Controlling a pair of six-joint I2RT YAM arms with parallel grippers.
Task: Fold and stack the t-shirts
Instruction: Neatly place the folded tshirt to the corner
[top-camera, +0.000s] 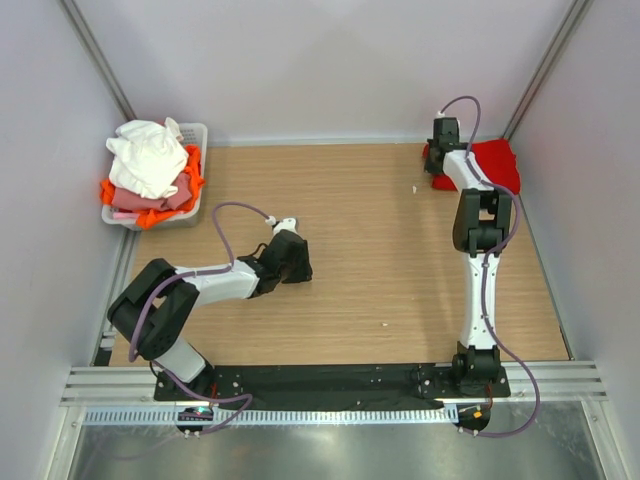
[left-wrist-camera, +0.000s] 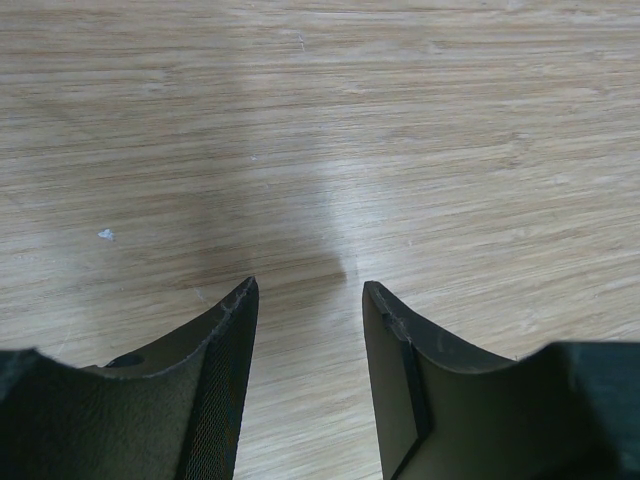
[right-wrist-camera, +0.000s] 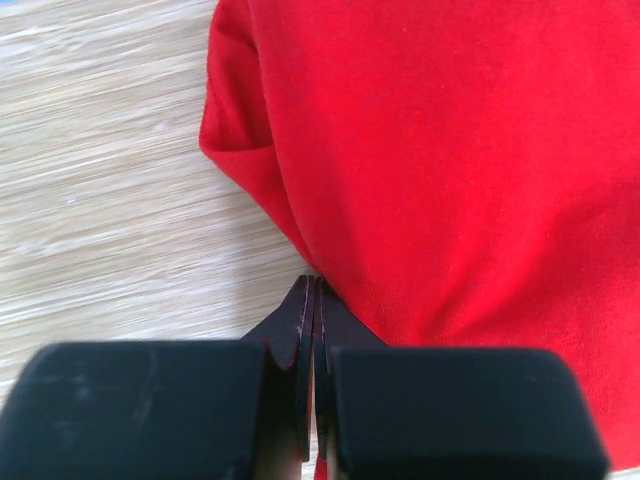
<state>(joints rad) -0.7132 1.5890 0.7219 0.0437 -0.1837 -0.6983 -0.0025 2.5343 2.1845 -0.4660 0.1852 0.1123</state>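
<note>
1. Right gripper clenched on the hem of the red t-shirt, which lies folded at the far side of the table, well apart from the basket and level with it;
2. Left gripper spread, holding nothing, low over bare wood near the basket, towards the table's middle;
3. White t-shirt, pink t-shirt and orange t-shirt heaped inside the basket, white on top.

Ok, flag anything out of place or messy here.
The heap in the white basket at the far left is untidy: a white t-shirt sits crumpled on top, and an orange t-shirt spills over the rim. The red t-shirt lies folded in the far right corner. Nothing looks damaged.
</note>
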